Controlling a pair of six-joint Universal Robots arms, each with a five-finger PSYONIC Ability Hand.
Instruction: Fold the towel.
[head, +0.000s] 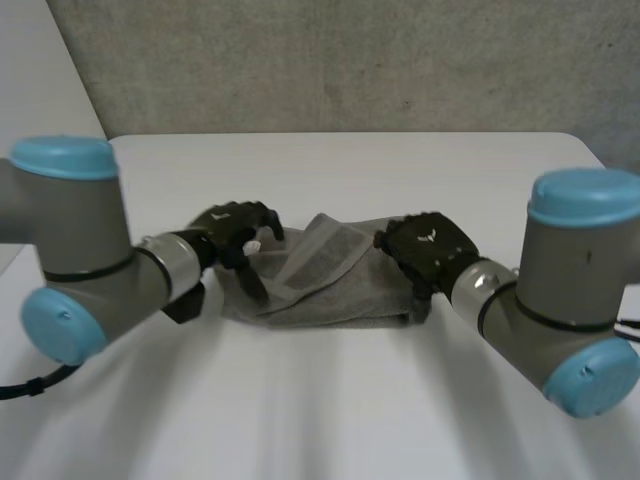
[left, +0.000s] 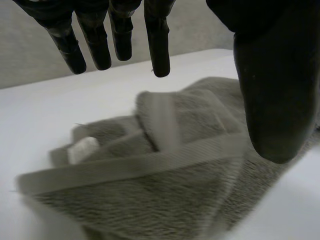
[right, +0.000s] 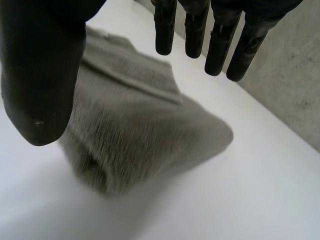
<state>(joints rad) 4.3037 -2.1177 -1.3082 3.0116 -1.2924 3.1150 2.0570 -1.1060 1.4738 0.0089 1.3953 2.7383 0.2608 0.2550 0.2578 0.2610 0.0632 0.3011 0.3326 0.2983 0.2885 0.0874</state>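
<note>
**Operator:** Fingers (left: 157, 50) on each hand: report their state.

**Technician:** Grey terry-cloth towel (head: 320, 285): lies rumpled and partly doubled over at the middle of the white table (head: 330, 400), with a woven band edge across its upper layer. Left hand (head: 235, 225): at the towel's left end, fingers straight and spread, thumb apart, nothing between them. Right hand (head: 430, 245): at the towel's right end, fingers straight, thumb well apart, nothing held, cloth under its palm.

**Operator:** Step in hand?

**Technician:** Judged as between folds. A rough fold is in place and no grasp has been made.

**Operator:** Requirement for the next move?

**Technician:** Probably this: lower each hand, pinch the edge at its own end, then carry both ends over together with the layers aligned.
</note>
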